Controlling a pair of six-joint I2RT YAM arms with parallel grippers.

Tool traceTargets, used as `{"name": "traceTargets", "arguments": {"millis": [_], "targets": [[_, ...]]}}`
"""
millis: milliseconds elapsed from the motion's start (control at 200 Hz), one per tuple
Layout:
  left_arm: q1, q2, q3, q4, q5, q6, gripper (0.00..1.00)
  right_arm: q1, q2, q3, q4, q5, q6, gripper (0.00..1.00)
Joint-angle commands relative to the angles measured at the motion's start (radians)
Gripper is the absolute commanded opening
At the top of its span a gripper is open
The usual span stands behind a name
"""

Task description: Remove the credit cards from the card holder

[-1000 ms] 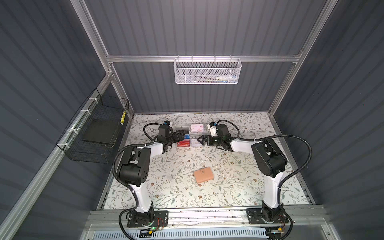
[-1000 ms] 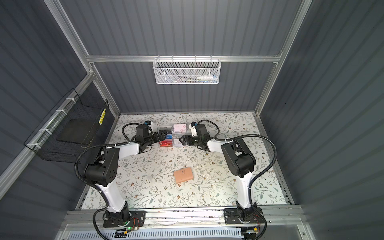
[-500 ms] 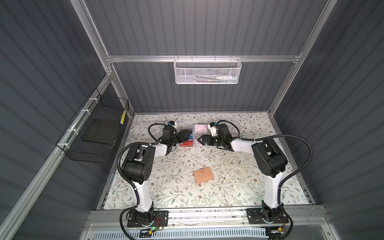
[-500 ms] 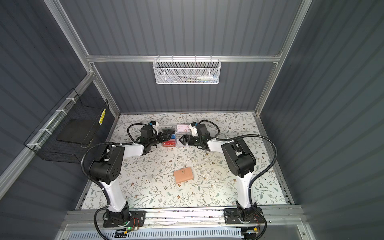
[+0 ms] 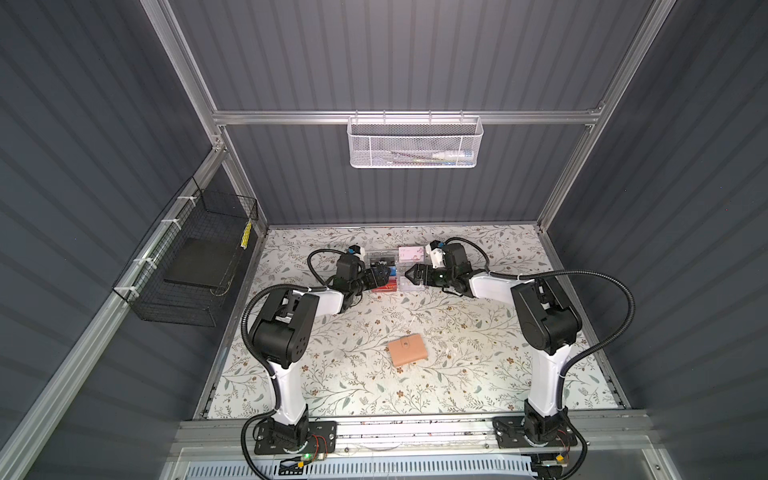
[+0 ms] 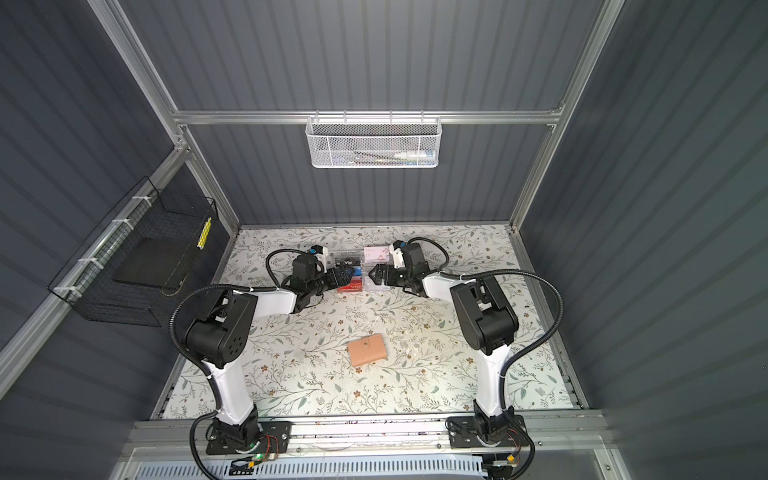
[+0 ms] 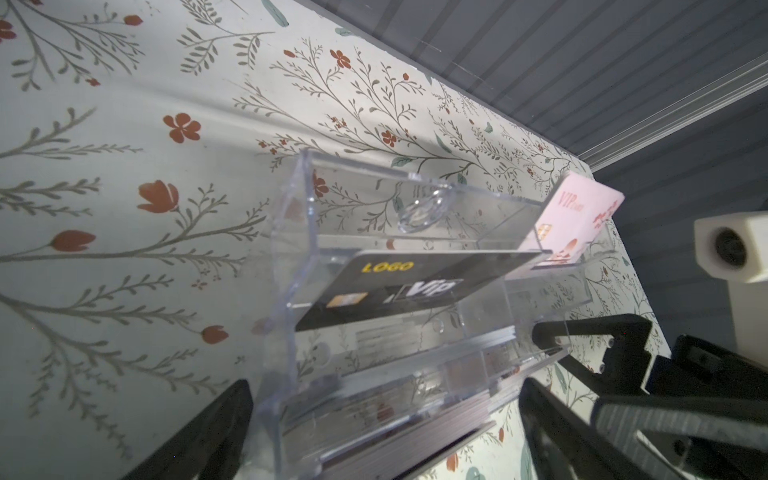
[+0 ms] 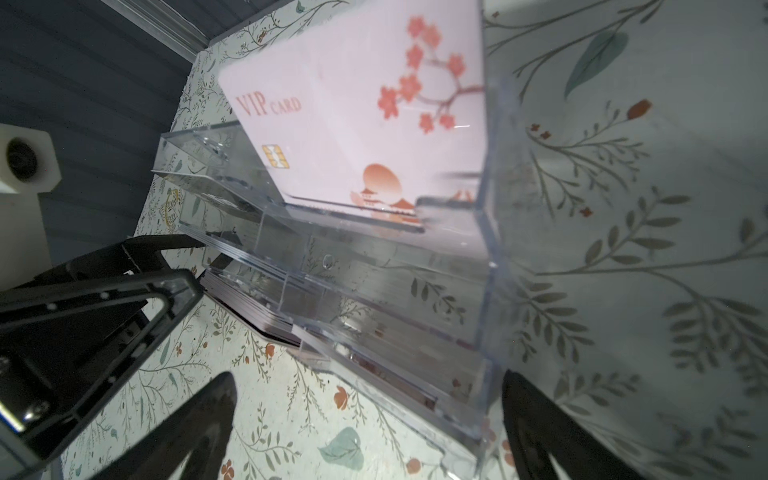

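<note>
Left gripper (image 5: 380,276): the jaws are seen spread wide apart in the left wrist view (image 7: 384,395). Nothing is clamped. One end of the clear acrylic rack (image 7: 374,332) is framed between the two fingers; whether either finger (image 7: 224,415) touches it cannot be told.

Right gripper (image 5: 409,274): the jaws are likewise seen fully apart in the right wrist view (image 8: 370,388), with the opposite end of the rack between them. No object is held; contact cannot be told.

Both grippers are found low over the far part of the floral table (image 5: 353,395), facing each other across the rack in both top views.

Rack contents: a black card (image 7: 407,286) lettered "Vip" is noted in the rearmost tier, a pink card (image 8: 353,116) lettered "VIP CARD" stands tilted in the rearmost tier, and a red card (image 5: 388,286) lies at the front.

Card holder (image 5: 407,352): it is found closed and flat on the table, tab side up, near the middle, well apart from both grippers and untouched.
</note>
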Motion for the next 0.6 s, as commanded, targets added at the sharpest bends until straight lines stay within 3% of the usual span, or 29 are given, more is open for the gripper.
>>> {"name": "traceTargets", "arguments": {"millis": [0, 230, 595], "targets": [[-0.016, -0.035, 0.026, -0.042, 0.001, 0.029, 1.00, 0.011, -0.049, 0.016, -0.032, -0.003, -0.021, 0.99], [-0.014, -0.123, 0.055, -0.223, -0.129, 0.127, 1.00, 0.011, -0.118, -0.048, -0.062, 0.054, -0.042, 0.99], [-0.014, -0.309, -0.003, -0.360, -0.284, 0.195, 1.00, 0.011, -0.338, -0.182, -0.229, 0.394, -0.043, 0.99]]}}
